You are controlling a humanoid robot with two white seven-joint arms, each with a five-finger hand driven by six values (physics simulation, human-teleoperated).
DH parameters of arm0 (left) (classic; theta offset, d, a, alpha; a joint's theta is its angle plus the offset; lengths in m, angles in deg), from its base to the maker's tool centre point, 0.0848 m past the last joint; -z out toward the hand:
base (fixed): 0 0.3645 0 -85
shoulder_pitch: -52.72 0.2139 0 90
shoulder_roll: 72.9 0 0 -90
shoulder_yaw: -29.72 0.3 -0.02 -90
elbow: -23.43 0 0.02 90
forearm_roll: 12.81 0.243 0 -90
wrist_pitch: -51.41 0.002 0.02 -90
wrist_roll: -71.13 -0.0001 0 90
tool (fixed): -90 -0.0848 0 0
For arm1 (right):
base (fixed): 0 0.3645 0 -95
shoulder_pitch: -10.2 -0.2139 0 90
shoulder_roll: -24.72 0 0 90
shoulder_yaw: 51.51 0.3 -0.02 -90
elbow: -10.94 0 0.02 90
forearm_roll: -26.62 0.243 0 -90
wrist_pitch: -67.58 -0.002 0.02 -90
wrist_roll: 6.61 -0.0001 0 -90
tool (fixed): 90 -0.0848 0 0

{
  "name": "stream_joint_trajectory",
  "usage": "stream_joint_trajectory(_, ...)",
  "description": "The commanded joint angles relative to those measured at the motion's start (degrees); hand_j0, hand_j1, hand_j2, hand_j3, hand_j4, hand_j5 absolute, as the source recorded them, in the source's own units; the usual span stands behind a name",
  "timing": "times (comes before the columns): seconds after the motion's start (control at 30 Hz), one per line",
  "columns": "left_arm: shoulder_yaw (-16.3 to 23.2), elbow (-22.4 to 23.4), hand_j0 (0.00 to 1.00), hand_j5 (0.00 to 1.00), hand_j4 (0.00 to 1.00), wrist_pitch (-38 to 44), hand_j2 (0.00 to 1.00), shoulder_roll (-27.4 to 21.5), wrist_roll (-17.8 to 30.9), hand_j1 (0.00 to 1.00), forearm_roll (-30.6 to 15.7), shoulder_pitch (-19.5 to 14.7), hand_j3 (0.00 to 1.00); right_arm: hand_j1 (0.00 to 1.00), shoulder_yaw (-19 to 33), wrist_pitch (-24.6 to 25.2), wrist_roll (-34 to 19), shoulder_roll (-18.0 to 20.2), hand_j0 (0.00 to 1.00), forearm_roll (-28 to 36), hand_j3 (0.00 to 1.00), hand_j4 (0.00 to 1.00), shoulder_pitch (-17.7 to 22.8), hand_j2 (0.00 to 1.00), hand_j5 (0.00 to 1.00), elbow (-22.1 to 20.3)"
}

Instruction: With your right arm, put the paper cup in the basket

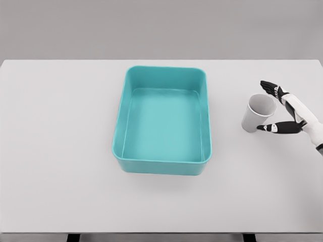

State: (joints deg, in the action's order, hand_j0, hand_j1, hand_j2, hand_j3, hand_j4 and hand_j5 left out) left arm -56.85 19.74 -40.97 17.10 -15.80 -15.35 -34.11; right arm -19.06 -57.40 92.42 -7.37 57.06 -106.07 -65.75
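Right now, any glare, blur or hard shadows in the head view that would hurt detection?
Head view: flat, even lighting, no glare, sharp throughout. Only soft faint shadows under the teal basket and by the paper cup. The white cup and the right hand have low contrast against the pale table; the dark fingers stand out.

Wide flat matte white desk (60, 151) fills most of view; plain grey wall (161, 27) behind it. Even, diffuse light, soft shadows.
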Motion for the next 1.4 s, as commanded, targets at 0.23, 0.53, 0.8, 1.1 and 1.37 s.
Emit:
stream_joint_trajectory(0.23, 0.0, 0.0, 1.00, 1.00, 1.00, 0.0, 1.00, 0.0, 0.0, 1.00, 0.0, 0.0, 1.00, 1.00, 0.2, 0.0, 0.0, -0.6, 1.00, 0.1, 1.00, 1.00, 0.1, 1.00, 1.00, 0.2)
stream_joint_trajectory(0.53, 0.0, 0.0, 1.00, 1.00, 1.00, 0.0, 1.00, 0.0, 0.0, 1.00, 0.0, 0.0, 1.00, 1.00, 0.3, 0.0, 0.0, -1.8, 1.00, 0.1, 1.00, 1.00, 0.1, 1.00, 1.00, 0.7)
stream_joint_trajectory(0.8, 0.0, 0.0, 1.00, 1.00, 1.00, 0.0, 1.00, 0.0, 0.0, 1.00, 0.0, 0.0, 1.00, 1.00, 0.3, 0.0, 0.0, -1.8, 1.00, 0.0, 1.00, 1.00, 0.0, 1.00, 1.00, 1.0)
stream_joint_trajectory(1.1, 0.0, 0.0, 1.00, 1.00, 1.00, 0.0, 1.00, 0.0, 0.0, 1.00, 0.0, 0.0, 1.00, 1.00, 0.3, 0.0, 0.0, -2.7, 1.00, 0.0, 1.00, 1.00, 0.0, 1.00, 1.00, 1.0)
stream_joint_trajectory(1.37, 0.0, 0.0, 1.00, 1.00, 1.00, 0.0, 1.00, 0.0, 0.0, 1.00, 0.0, 0.0, 1.00, 0.86, 0.3, 0.0, 0.0, -2.7, 0.86, -0.3, 0.86, 0.86, 0.0, 0.86, 0.86, 1.0)
